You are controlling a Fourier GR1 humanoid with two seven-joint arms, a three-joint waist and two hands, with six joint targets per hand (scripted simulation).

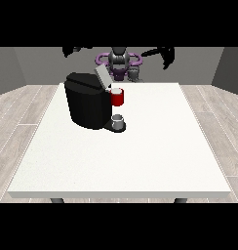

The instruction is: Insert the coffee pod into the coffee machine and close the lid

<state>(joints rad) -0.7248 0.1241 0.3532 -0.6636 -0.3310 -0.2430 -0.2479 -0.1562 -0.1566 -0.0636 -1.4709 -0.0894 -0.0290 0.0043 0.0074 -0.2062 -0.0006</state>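
The coffee machine point(90, 101) sits at ten o'clock on the table point(140, 156), lid point(102, 76) up. Both hands point(72, 50) point(166, 54) hang high; I cannot tell their fingers.

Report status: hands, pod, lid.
Both robot hands raised, off table. Red coffee-pod holder on black coffee machine. Grey lid open.

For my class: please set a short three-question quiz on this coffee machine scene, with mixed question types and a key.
1. True or false: the lid of the coffee machine is shut.
2. Where is the small grey cup? A) under the machine's red head B) at the table's near edge C) in a robot hand
3. Fill in: both hands, the robot hand at the view's left and the robot hand at the view's right, are raised ____ the table.

Key: 1 false, it is tilted up; 2 A; 3 above.
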